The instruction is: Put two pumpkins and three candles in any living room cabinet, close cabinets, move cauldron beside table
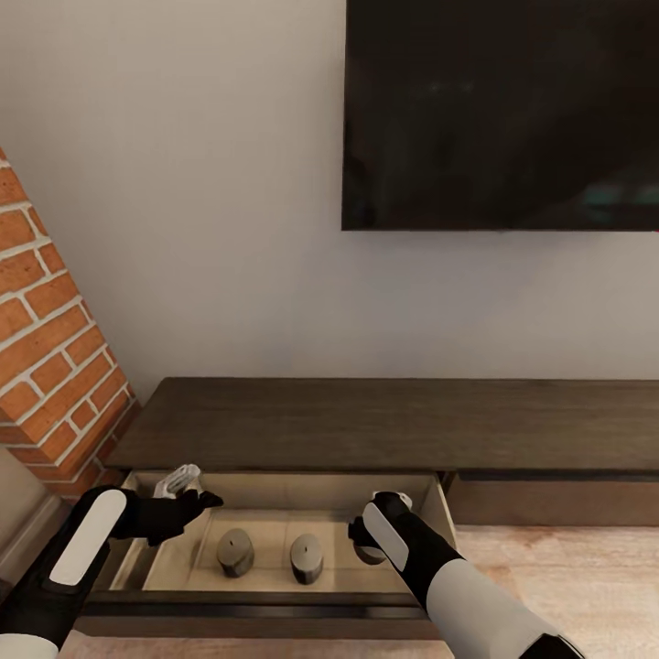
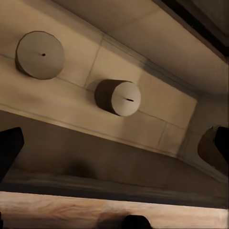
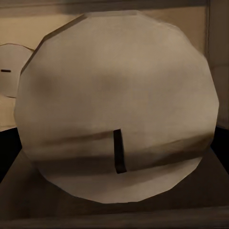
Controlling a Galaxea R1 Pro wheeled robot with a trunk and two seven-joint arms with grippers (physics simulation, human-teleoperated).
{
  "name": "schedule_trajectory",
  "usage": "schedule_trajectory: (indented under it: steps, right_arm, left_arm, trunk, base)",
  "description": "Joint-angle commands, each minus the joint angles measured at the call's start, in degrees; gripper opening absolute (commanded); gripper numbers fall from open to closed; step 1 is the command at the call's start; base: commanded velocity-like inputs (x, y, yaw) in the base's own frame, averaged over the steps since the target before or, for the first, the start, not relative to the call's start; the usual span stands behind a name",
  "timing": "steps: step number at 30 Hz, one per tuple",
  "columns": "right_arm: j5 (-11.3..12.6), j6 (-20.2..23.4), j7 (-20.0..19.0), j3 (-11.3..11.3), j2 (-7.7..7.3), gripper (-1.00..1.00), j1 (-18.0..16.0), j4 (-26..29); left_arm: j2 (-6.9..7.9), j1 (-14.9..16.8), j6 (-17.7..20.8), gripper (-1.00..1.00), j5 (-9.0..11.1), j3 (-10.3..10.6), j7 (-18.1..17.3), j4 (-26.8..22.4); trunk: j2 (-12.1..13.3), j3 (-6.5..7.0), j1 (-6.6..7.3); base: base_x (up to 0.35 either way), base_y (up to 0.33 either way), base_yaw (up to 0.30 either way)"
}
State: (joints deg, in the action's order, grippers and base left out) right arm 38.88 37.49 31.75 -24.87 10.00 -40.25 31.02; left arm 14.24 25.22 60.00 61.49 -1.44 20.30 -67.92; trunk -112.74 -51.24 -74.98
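**Open cabinet drawer, two candles in, third at the right gripper**

Head view. Item: cabinet [image 1: 384,426], long, low, dark brown, against the wall under a dark screen [image 1: 502,114]; brick wall [image 1: 50,366] to the left. Its left drawer [image 1: 275,490] is pulled out, pale interior exposed. Item: two candles, one [image 1: 235,552] and another [image 1: 307,557], standing upright side by side on the drawer floor, long axes vertical, wicks up. Item: your right gripper [image 1: 371,542], over the drawer's right end, with a third candle [image 1: 369,553] partly showing beneath it. Item: your left gripper [image 1: 188,490], at the drawer's left end, well apart from the candles; no object is seen between its fingers, but you cannot tell from here how far apart they are.

Left wrist view. The two standing candles, [image 2: 40,55] and [image 2: 118,98], are seen from above, wick marks facing the camera. Dark finger edges show at the frame sides, which suggests the jaws stand apart, though not conclusively.

Right wrist view. The third candle [image 3: 117,105] sits directly in front of the camera, flat top and wick slot facing it, so its axis runs along the gripper's line. Judged held; the fingers themselves are hidden, so you cannot confirm the clamp. Another candle [image 3: 12,76] shows behind. The right arm is the nearer; release calls for lowering to the drawer floor beside the other two.
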Motion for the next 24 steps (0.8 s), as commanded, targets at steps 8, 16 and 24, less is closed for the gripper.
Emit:
schedule_trajectory:
  steps: [8,16,24]
  right_arm:
    - [-0.03,-0.05,-0.02,0.08,0.0,-1.0,-0.01,-0.03]
    - [-0.03,-0.07,-0.04,0.08,0.0,-1.0,-0.01,-0.08]
    - [-0.03,-0.13,-0.1,0.08,0.0,-1.0,-0.01,-0.08]
  left_arm:
    - [4.4,-0.97,0.0,1.0,9.73,0.58,-1.15,-1.71]
    - [11.0,-3.83,0.0,1.0,20.13,10.11,-21.86,-5.24]
    - [11.62,-3.95,0.0,1.0,20.22,12.26,-29.55,-5.46]
  trunk:
    - [-3.22,-1.44,-1.76]
    - [-6.43,-2.88,-3.52]
    - [-6.83,-3.06,-3.74]
  base:
    - [0.0,0.0,0.0]
    - [0.0,0.0,0.0]
    - [0.0,0.0,0.0]
